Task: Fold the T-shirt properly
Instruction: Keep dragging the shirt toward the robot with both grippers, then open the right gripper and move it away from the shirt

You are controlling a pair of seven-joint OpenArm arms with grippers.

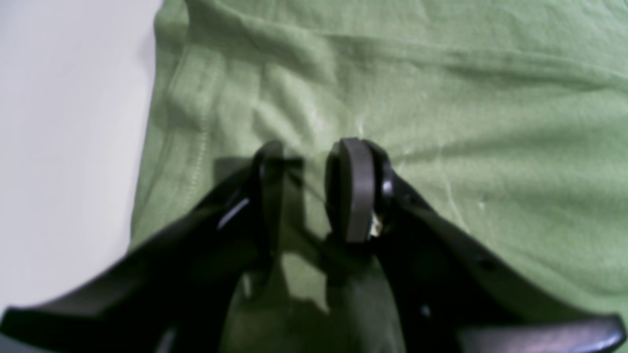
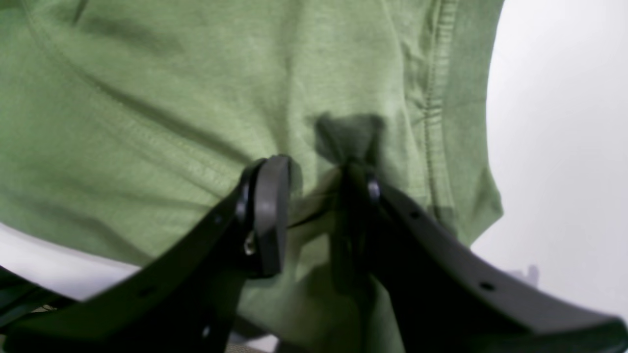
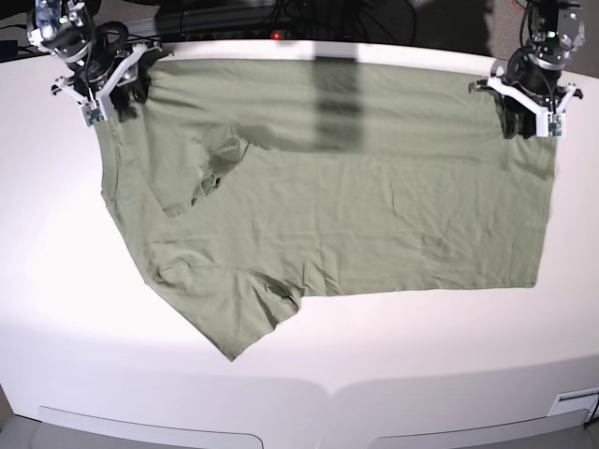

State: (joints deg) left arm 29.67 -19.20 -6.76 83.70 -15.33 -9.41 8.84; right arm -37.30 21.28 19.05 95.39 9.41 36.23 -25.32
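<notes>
The green T-shirt (image 3: 356,215) lies spread sideways on the white table (image 3: 84,327), with its straight hem on the right and one sleeve (image 3: 239,323) pointing toward the front left. My left gripper (image 3: 530,120) is at the shirt's far right corner. In the left wrist view the left gripper (image 1: 309,152) is open, its tips down at the cloth (image 1: 441,98) near a stitched edge. My right gripper (image 3: 109,97) is at the far left corner. The right wrist view shows the right gripper (image 2: 314,166) open too, over wrinkled fabric (image 2: 147,98) beside a seam.
Dark cables and equipment (image 3: 234,17) run behind the table's far edge. A dark shadow band (image 3: 335,103) crosses the shirt's upper middle. Bare white tabletop (image 1: 64,147) lies just outside each gripped corner and along the front.
</notes>
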